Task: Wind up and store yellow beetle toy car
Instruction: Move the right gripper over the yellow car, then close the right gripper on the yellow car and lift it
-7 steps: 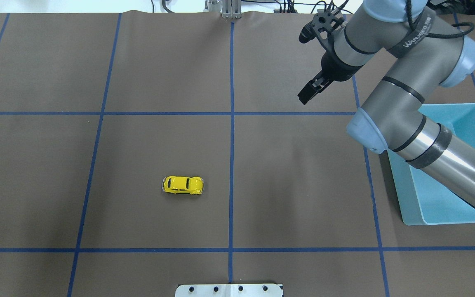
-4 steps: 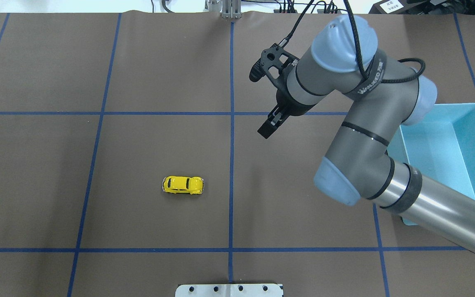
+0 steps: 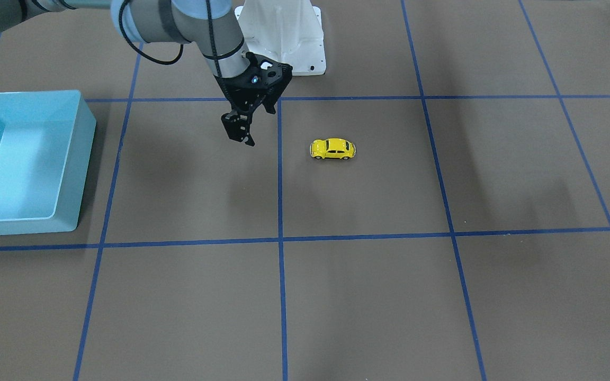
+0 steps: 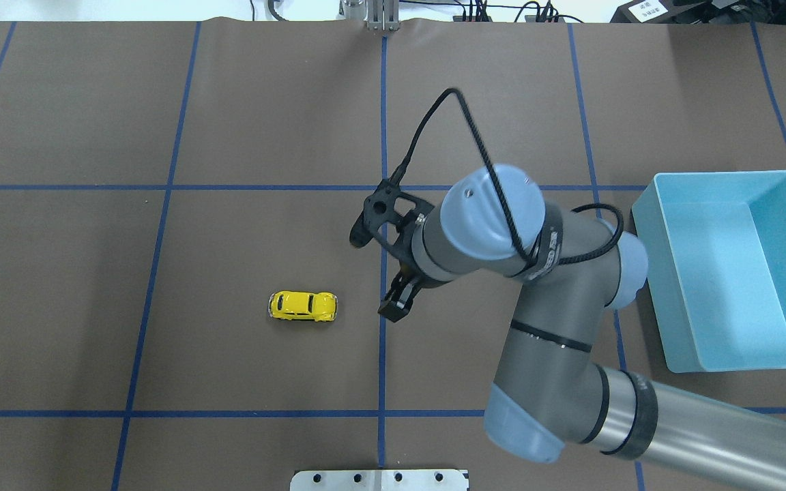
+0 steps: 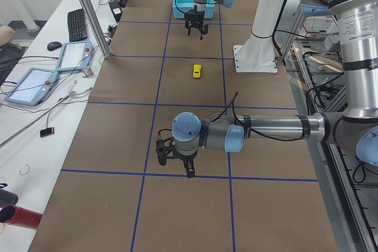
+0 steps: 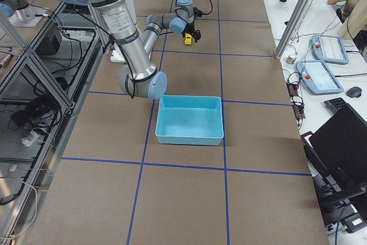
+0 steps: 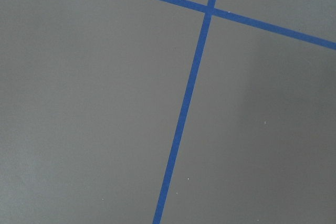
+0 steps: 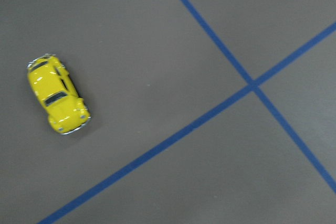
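Note:
The yellow beetle toy car (image 4: 302, 306) stands on its wheels on the brown table, just left of the centre blue line. It also shows in the front view (image 3: 332, 149) and at the left of the right wrist view (image 8: 58, 94). My right gripper (image 4: 393, 310) hangs above the table a short way to the car's right, near the centre line. It points down, open and empty (image 3: 241, 136). My left gripper (image 5: 177, 169) hovers over bare table far from the car. It is open.
The empty blue bin (image 4: 741, 273) stands at the table's right side, at the left in the front view (image 3: 80, 159). The white robot base (image 3: 284, 32) stands behind the car. Blue tape lines divide the brown mat into squares.
My right arm has swung from the far right of the table down and left, bringing its gripper close to the car's right side. The car has not moved.

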